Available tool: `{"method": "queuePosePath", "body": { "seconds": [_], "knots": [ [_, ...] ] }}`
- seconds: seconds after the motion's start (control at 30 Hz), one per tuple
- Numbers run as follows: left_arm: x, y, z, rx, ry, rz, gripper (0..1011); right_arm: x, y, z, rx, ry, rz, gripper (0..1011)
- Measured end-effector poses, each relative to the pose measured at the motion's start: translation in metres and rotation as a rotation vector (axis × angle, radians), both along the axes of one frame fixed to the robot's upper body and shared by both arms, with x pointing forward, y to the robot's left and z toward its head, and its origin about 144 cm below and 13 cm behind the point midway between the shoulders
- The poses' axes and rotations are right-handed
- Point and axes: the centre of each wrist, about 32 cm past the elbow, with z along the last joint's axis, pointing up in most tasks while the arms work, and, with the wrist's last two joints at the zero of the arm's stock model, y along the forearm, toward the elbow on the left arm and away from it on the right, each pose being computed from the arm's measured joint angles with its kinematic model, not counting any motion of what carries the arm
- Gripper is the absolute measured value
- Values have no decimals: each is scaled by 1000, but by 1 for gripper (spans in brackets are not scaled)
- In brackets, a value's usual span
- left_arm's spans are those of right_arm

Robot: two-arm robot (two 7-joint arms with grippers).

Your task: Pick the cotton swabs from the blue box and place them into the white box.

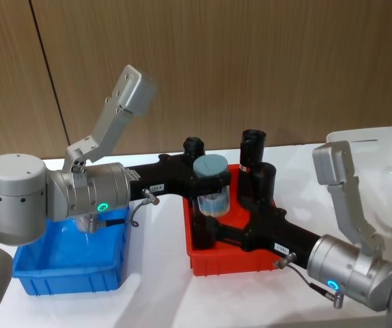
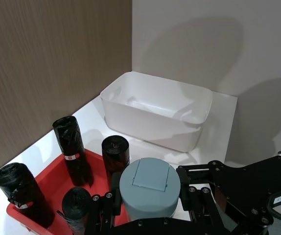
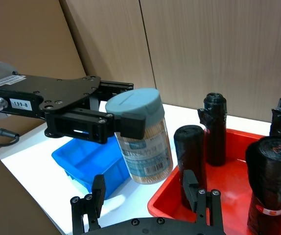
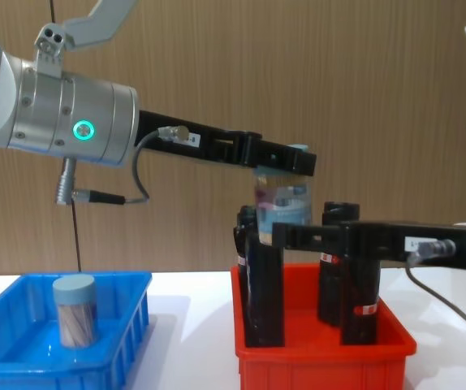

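- Left pincer [image 1: 212, 179]: pinching the grey-blue lid of a clear cylindrical cotton-swab jar [image 1: 214, 201], held in the air above the red plastic bin [image 1: 230, 263].
- Right pincer [image 3: 143, 196]: fingers spread, low over the red plastic bin, near and below the held jar.
- Second swab jar [image 4: 75, 310]: upright in the shallow blue plastic box [image 4: 123, 321], at 9 o'clock of the red plastic bin.
- White plastic box [image 1: 387, 154]: on the white worktop [image 1: 162, 273], at 2 o'clock of the red plastic bin.

Left bin [image 1: 73, 280], middle bin [image 1: 230, 263] and right bin [image 1: 387, 147] along the table [image 1: 158, 260].
A jar [image 4: 75, 313] in the left one; rolls of black bags [image 1: 253, 147] in the middle one, a second jar [image 1: 212, 184] above them.
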Motion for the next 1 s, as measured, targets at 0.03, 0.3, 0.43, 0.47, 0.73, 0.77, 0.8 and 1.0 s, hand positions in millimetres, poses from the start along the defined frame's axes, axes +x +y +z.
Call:
{"method": "queuePosePath", "body": {
  "seconds": [0.03,0.3,0.43,0.47,0.73,0.77,0.8,1.0],
  "knots": [
    [0,0,0,0,0,0,669,1,1,1,1,-2,3,1001],
    [0,0,0,0,0,0,669,7,7,4,0,-11,15,1001],
    [0,0,0,0,0,0,669,10,9,6,-4,-19,20,1001],
    [0,0,0,0,0,0,669,10,9,6,-4,-19,20,1002],
    [0,0,0,0,0,0,669,15,12,7,-15,-29,23,1002],
    [0,0,0,0,0,0,669,15,13,7,-18,-31,24,1001],
    [0,0,0,0,0,0,669,15,13,7,-19,-31,24,1001],
    [0,0,0,0,0,0,669,18,17,6,-29,-34,26,1001]
  ]
}}
